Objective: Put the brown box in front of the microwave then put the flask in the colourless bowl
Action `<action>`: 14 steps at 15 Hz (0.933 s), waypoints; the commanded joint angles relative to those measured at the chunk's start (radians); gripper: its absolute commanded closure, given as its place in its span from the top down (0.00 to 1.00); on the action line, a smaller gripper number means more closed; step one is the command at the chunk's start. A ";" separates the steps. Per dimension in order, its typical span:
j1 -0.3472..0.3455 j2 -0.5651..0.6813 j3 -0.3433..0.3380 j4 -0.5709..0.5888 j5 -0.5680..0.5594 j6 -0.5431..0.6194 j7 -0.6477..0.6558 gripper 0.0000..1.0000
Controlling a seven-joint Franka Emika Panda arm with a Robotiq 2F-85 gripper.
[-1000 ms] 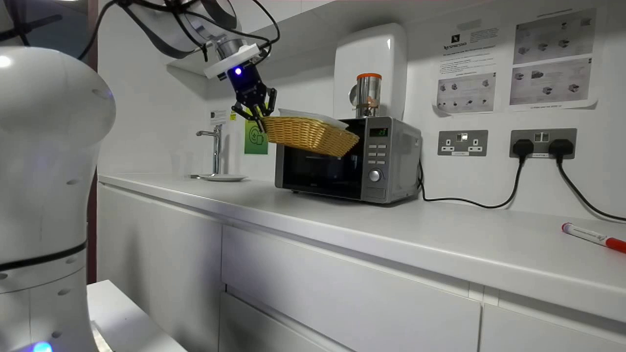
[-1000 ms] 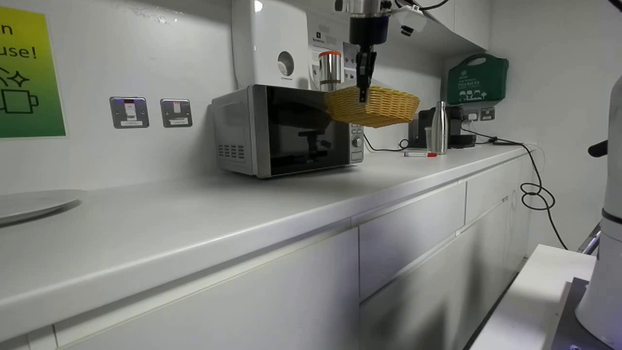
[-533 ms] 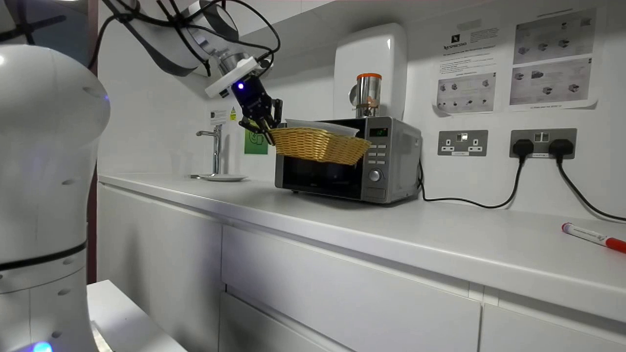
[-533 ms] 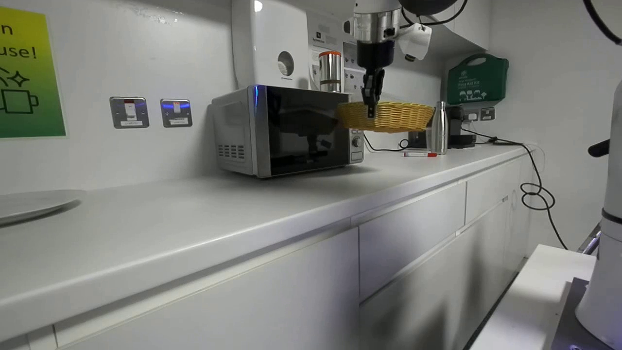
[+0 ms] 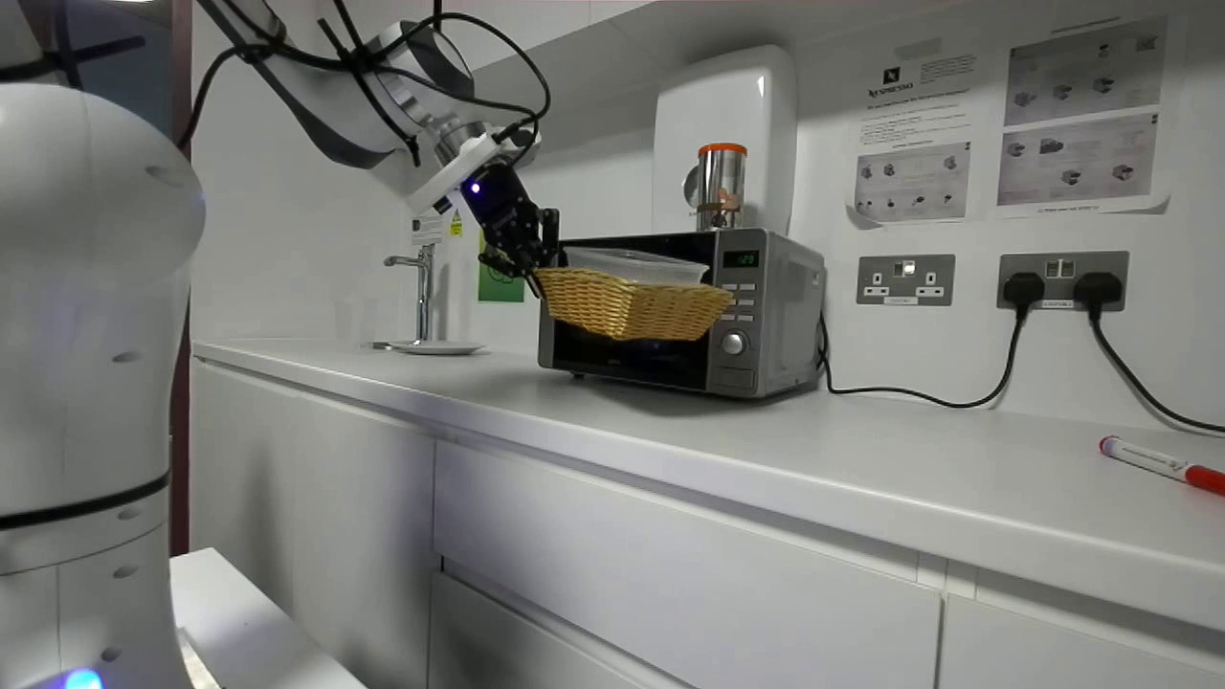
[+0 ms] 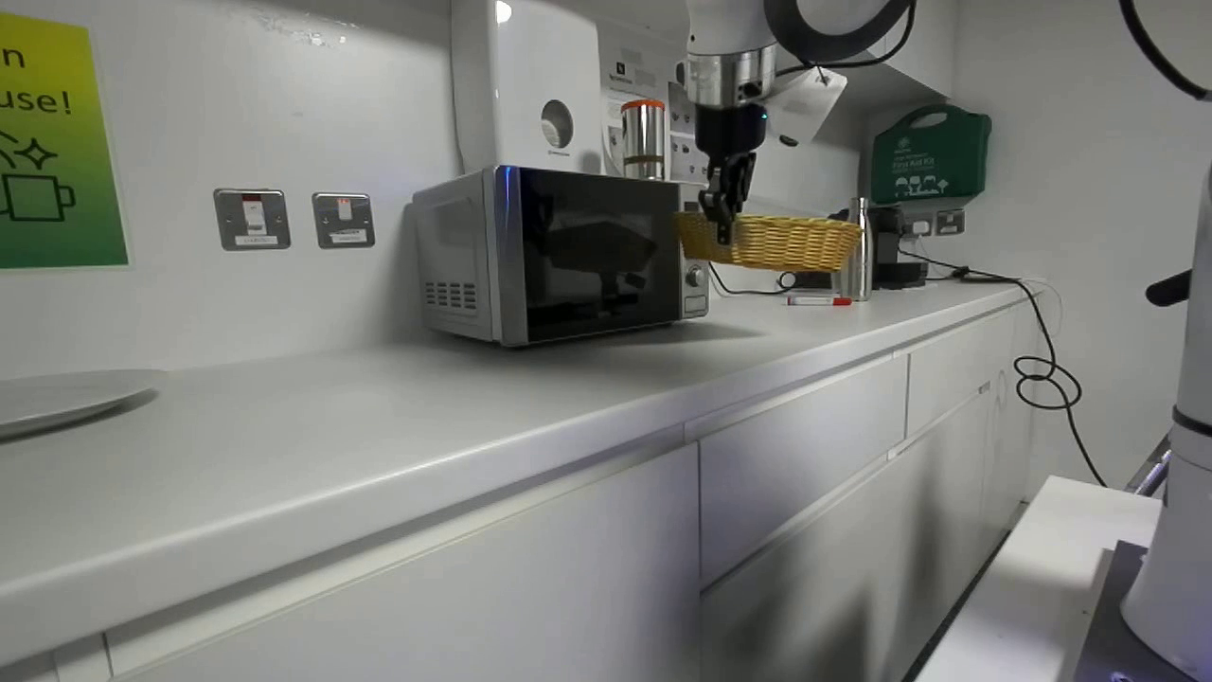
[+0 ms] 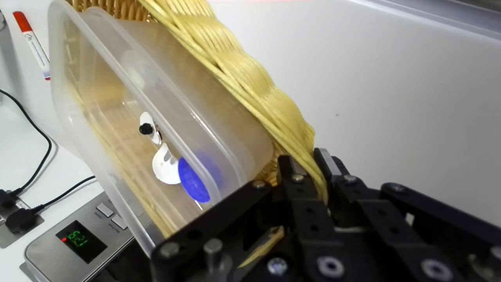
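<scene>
Gripping the wicker basket (image 5: pixel 632 306) by its rim, the jaws hold it above the table (image 5: pixel 861 450), in front of the microwave (image 6: pixel 582 256), clear plastic tub (image 5: pixel 636 265) inside; the first placement seems in hand, the next move likely calling for a level descent, with the orange-lidded flask (image 5: pixel 723 187) atop the microwave
</scene>
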 commanded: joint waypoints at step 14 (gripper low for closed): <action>-0.019 0.437 0.022 0.229 -0.159 0.056 0.220 0.03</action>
